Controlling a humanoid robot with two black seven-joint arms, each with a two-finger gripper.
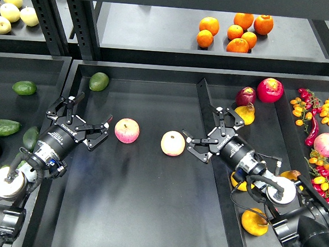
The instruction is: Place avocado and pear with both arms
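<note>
Likely a shop's produce display (or mock-up); black shelves [159, 35] hold sorted oranges [236, 31].

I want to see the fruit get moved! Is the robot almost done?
Not yet. Nothing looks placed. One avocado lies in the middle bin's far left corner, and the pear sits in the right bin. Both end effectors, left and right, are open and empty, near two apples. Grabbing and placing both fruits is still left.

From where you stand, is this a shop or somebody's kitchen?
Probably a mock grocery fruit display: black shelves hold oranges sorted together, avocados grouped on one side, and chillies and small tomatoes on the other.
</note>
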